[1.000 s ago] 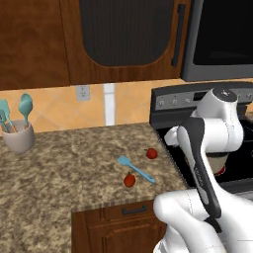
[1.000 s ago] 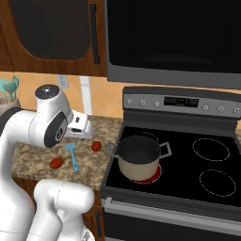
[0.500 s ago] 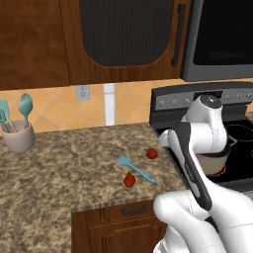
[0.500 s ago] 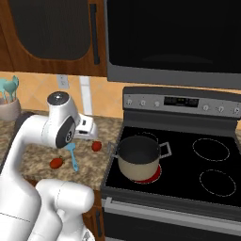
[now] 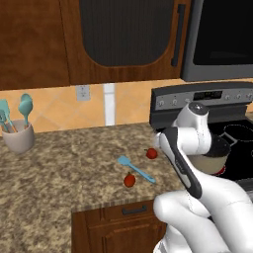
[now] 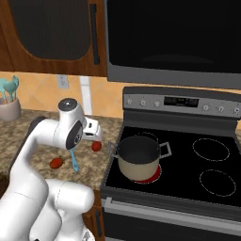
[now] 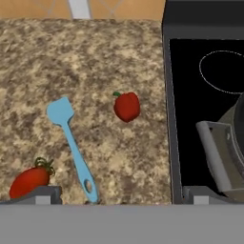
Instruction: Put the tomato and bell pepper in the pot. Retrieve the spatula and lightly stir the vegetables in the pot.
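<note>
Far to my left a pale cup (image 5: 18, 140) stands near the back of the speckled stone counter (image 5: 64, 168), with teal spoons (image 5: 24, 106) sticking out of it.

Coming right, the tomato lies towards the front of the counter. It is orange-red with a green stem, and in my hand view it sits by my left fingertip (image 7: 42, 194). Just beside it lies the light-blue spatula (image 5: 136, 169), flat on the stone. Its squarish head points towards the back wall and its thin handle runs towards the front edge. The tomato doesn't touch the handle.

Right of the spatula's head and apart from it rests the bell pepper, small and red, near the edge of the stove (image 6: 188, 164).

My claw (image 7: 119, 196) hangs above this stretch of counter, close to the stove's edge and looking down on all three things. Its fingers are spread as wide as they go and there is nothing between them. None of the three things is touched.

Further right, the pot (image 6: 137, 155) stands upright on the stove's front left burner, which glows red under it. It has cream sides, a dark inside and looped metal handles, and I see nothing inside it. One handle shows at the right of my hand view. The other burners lie to the right of it as thin white rings on the black top.
</note>
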